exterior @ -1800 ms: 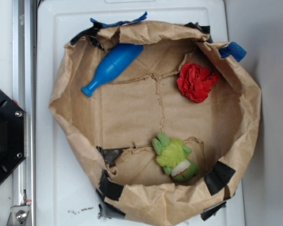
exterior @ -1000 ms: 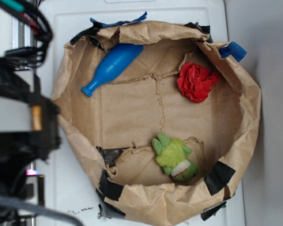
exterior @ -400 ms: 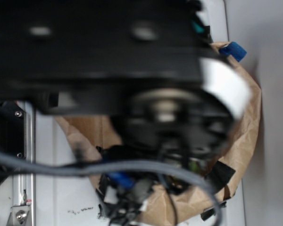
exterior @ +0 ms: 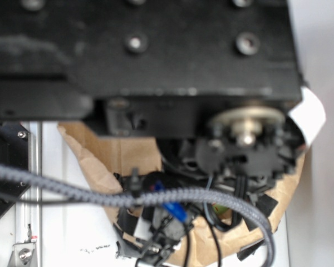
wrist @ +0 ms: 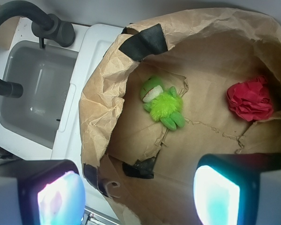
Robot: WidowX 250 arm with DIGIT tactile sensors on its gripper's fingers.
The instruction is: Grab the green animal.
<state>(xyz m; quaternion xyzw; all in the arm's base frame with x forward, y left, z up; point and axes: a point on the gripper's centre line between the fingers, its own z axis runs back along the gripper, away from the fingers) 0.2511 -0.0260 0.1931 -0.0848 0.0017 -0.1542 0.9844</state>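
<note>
The green animal (wrist: 163, 103), a lime-green fuzzy plush with a white mouth patch, lies on the floor of the brown paper nest (wrist: 103, 93) in the wrist view, upper middle. My gripper (wrist: 138, 199) is open, its two glowing pads (wrist: 58, 199) wide apart at the bottom of that view. It hangs well above the plush with nothing between the jaws. In the exterior view my arm (exterior: 156, 55) fills the frame and covers the plush.
A red wrinkly paper ball (wrist: 250, 99) lies at the right inside the nest. Black tape patches (wrist: 143, 41) mark the paper wall. A grey sink (wrist: 35, 93) with a black tap (wrist: 47, 23) sits left of the nest on the white counter (wrist: 79, 117).
My arm swung in from the left and now covers most of the exterior view above the nest. The toys have not moved.
</note>
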